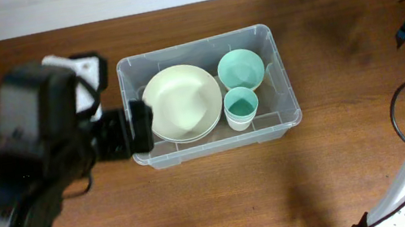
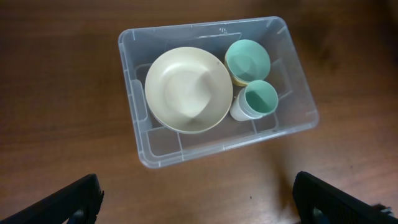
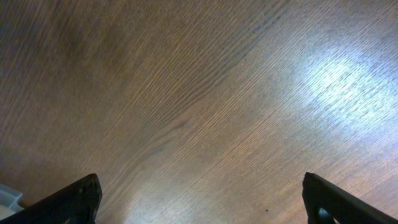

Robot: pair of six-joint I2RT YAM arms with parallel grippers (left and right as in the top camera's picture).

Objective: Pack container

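The only marking that shows is a small moulded mark on the far rim of the container [image 2: 221, 28], and it is too small to read.

The left pincer [image 2: 202, 208] stands wide, its two dark fingertips [image 2: 68, 202] at the bottom corners of the left wrist view with bare wood between them. It holds nothing and touches nothing. From overhead it sits just beside the container's left end, blurred and dark.

The right pincer [image 3: 208, 205] is likewise spread wide (both tips at the very bottom corners of its own view). It hangs empty over bare brown counter [image 3: 205, 93], well apart from the container, at the right side of the scene.

The container [image 1: 216, 146] rests on the counter near the centre, long side across the overhead view. Inside it a cream plate [image 1: 182, 102] fills the left half. A teal bowl [image 1: 240, 69] sits in the far right corner. A cup [image 1: 241, 108], white outside and teal inside, stands upright just in front of the bowl and beside the plate's edge.
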